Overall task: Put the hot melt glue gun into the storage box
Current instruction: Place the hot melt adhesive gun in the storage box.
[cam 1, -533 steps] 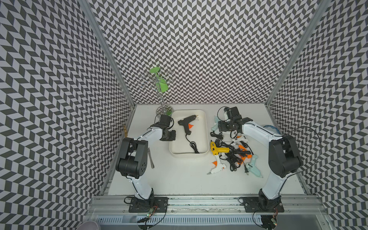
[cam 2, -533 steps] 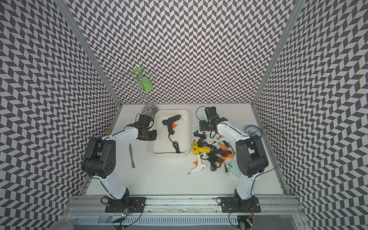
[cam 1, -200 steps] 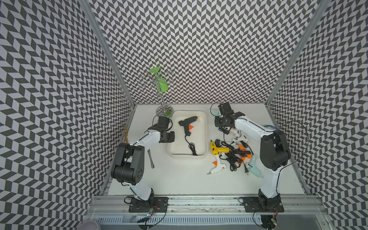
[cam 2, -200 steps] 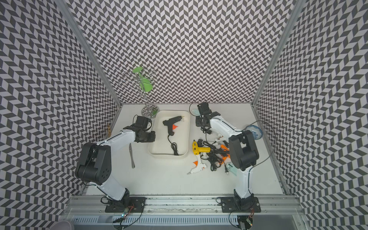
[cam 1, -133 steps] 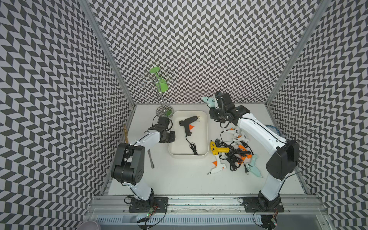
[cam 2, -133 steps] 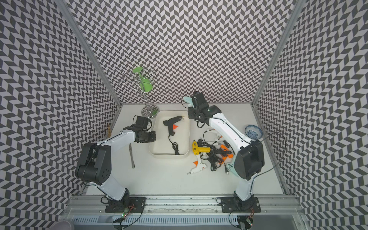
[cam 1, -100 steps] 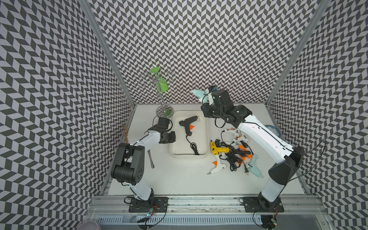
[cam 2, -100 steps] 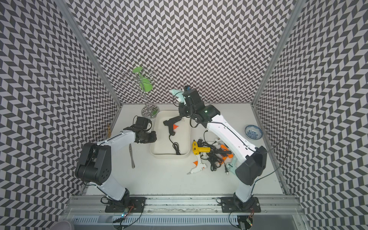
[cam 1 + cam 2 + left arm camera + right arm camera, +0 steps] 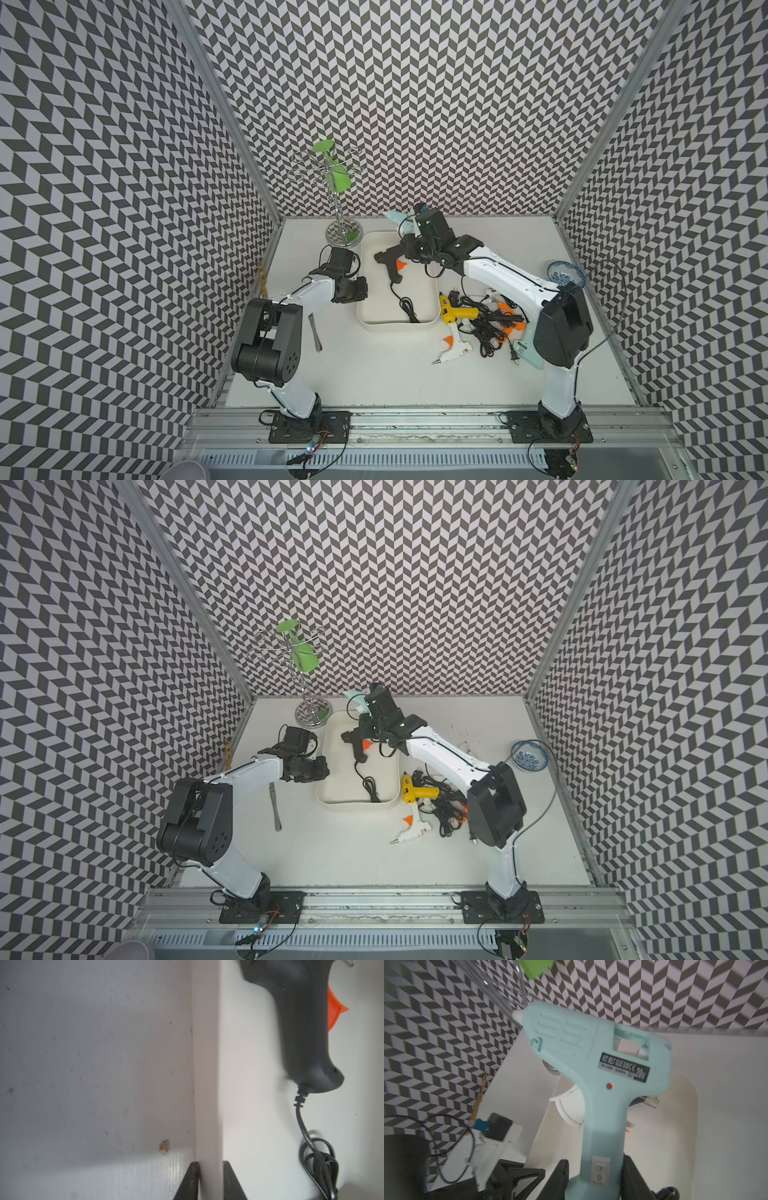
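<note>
- Near, at 4 o'clock from the box (image 9: pixel 395 327): a loose pile on the table (image 9: pixel 374 374) with a yellow gun (image 9: pixel 455 313), a white gun (image 9: pixel 453 352) and more tangled in black cords (image 9: pixel 488 334); count unclear. None of these are boxed, so they look like work left.
- Left gripper (image 9: pixel 210 1164) at the box's 9 o'clock wall: fingers (image 9: pixel 190 1184) nearly closed, pinching that wall, 1 inside and 1 outside. Looks like steadying.
- Black gun (image 9: pixel 388 264) lies flat in the far half of the box, its cord (image 9: pixel 405 305) trailing toward 6 o'clock. 1 gun done.
- Right gripper (image 9: pixel 595 1167) over the box's 12 o'clock end: fingers (image 9: pixel 562 1178) partly open, clamped on the handle of the blue gun (image 9: pixel 591 1059), nozzle toward 10 o'clock. The gun is in the air, not touching the box.
- Judgement: 2nd gun is mid-delivery. Lower it, release, then go to the pile.
</note>
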